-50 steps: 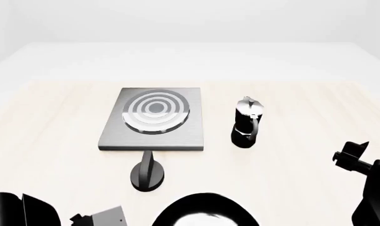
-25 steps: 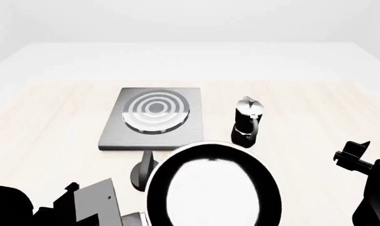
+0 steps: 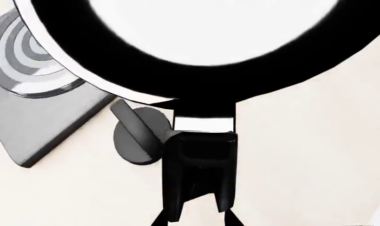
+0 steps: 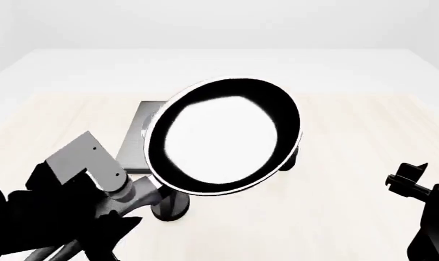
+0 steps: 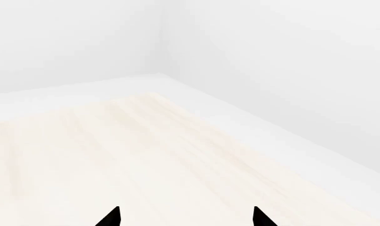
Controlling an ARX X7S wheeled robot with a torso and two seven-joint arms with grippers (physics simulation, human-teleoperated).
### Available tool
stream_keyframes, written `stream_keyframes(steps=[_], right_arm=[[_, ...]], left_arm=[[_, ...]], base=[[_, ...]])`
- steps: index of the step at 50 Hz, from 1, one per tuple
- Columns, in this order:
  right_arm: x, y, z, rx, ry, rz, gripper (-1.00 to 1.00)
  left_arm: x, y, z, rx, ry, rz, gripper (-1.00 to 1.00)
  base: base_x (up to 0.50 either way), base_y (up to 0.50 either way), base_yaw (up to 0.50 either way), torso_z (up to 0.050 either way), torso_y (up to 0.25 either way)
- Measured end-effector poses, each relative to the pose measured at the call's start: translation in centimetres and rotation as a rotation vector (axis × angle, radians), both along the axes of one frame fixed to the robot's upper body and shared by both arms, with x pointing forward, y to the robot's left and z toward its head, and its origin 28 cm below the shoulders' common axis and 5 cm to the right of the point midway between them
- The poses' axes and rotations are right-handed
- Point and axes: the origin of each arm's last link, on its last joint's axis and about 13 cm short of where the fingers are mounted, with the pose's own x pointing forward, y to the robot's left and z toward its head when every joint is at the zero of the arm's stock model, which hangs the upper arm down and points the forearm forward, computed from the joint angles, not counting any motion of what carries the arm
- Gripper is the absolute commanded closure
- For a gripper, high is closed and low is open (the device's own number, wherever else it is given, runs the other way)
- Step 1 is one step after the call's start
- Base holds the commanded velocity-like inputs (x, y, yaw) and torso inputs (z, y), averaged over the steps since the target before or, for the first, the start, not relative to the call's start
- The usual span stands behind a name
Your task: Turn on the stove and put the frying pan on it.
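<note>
Frying pan (image 4: 223, 135), one only, lifted clear of the tabletop (image 4: 350, 136), tilted with its pale glossy inside toward the head camera, hiding most of the one stove (image 4: 132, 149). Handle (image 3: 201, 165) pinched in the left gripper (image 3: 196, 217), pan bowl just ahead of it. One black knob (image 3: 137, 136) standing on the tabletop just beside the stove plate's edge, below the pan. Right gripper (image 5: 185, 217) well apart at the right, two tips spread, nothing between them, over bare wood.
</note>
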Motion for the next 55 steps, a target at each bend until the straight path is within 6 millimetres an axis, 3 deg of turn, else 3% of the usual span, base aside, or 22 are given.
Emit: stream_keyframes(steps=[15,28,42,55], right_arm=[[0.2,0.1,0.0,-0.001,0.001,0.005,-1.00],[0.5,0.2,0.0,0.001,-0.002,0.015,-1.00],[0.7,0.3,-0.1,0.005,-0.001,0.021,-1.00],[0.7,0.2,-0.5,0.009,0.002,0.022,-1.00]], left_arm=[[5.2,-1.7,3.6,-0.146,-0.165,0.334,1.00],[10.8,-4.1,5.3,-0.128,-0.199,0.448,1.00],[15.9,-5.9,2.9,-0.081,-0.130,0.487,1.00],[18.4,-6.0,-0.5,-0.025,-0.052,0.555,1.00]], base=[[0.00,0.00,0.00,0.000,0.001],[0.00,0.00,0.00,0.000,0.002],[0.00,0.00,0.00,0.000,0.002],[0.00,0.00,0.00,0.000,0.002]])
